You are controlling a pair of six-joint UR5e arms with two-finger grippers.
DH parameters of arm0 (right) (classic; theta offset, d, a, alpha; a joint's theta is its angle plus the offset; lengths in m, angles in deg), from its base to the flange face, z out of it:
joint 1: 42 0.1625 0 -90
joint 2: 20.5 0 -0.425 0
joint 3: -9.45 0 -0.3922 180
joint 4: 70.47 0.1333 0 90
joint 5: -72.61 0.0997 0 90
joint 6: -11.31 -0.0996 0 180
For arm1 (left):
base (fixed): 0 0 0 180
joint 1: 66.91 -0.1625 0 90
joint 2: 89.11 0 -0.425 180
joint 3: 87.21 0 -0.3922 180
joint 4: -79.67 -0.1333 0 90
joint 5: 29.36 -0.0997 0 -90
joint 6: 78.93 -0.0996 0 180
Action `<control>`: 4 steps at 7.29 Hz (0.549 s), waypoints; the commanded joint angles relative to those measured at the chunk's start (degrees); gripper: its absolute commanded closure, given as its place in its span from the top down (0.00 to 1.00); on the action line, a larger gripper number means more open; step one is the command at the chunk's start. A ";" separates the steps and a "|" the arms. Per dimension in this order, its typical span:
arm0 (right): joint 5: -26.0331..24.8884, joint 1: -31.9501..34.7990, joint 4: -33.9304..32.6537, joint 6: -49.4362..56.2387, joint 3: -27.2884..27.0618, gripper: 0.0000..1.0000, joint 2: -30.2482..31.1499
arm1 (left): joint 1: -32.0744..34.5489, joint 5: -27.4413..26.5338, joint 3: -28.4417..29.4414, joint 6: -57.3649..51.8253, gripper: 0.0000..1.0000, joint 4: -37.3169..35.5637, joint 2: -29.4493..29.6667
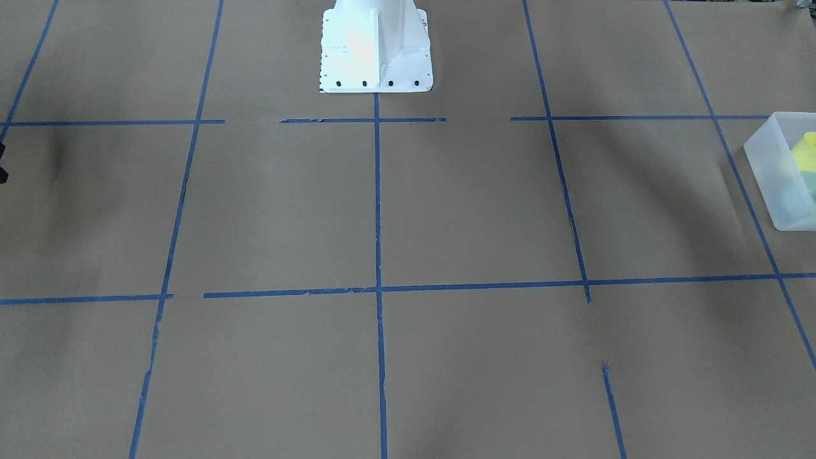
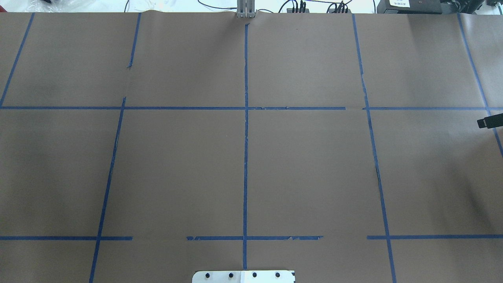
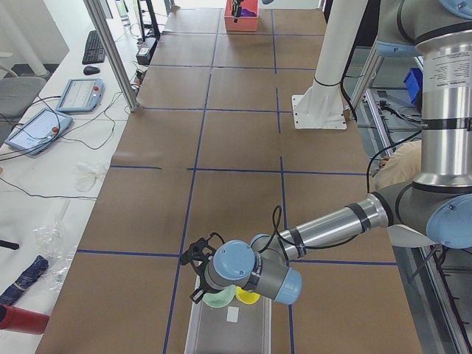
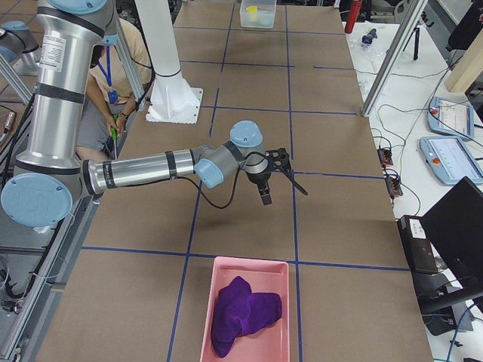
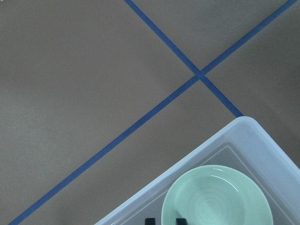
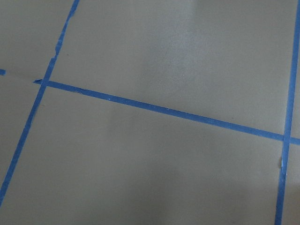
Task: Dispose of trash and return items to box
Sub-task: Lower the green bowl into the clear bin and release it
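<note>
Box (image 5: 265, 143): it stands on my brown-papered table (image 2: 177, 169), at my left end, with one corner just beside a crossing of blue tape lines (image 5: 200, 75).
Bowl (image 5: 217, 199): it lies inside the box near that corner, mouth up and flat on the box floor.
Cup (image 1: 807, 148): it is also inside the box, just beside the bowl. I cannot tell whether the two touch.
My left claw (image 5: 165, 221): my fingertips stand apart with nothing between them. I hang it above the box's end, right over the bowl and clear of it.
My right claw (image 4: 284, 193): the fingers are spread and hold nothing. I hold it out over bare paper, well apart from the box and short of the pink tray.
Pink tray (image 4: 243, 262): it sits at my right end of the table, with a purple cloth (image 4: 245, 313) heaped inside it.
My base (image 1: 376, 48): a white pedestal bolted at the table's edge, between the two ends.
</note>
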 commanded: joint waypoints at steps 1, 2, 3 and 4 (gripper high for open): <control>-0.24 -0.05 0.00 -0.43 0.09 1.00 -0.06 | -0.11 -0.07 -6.03 1.53 1.00 -1.58 0.09; -0.16 0.04 0.00 -0.61 0.09 1.00 0.03 | -0.20 -0.07 -12.00 3.80 1.00 -10.21 0.36; 0.02 0.04 -0.09 -0.53 0.26 1.00 -0.06 | -0.11 0.63 -16.15 4.09 1.00 -16.21 0.71; -0.07 0.22 -0.26 -0.44 0.26 1.00 0.20 | -0.37 0.03 -21.67 4.44 1.00 -28.20 1.58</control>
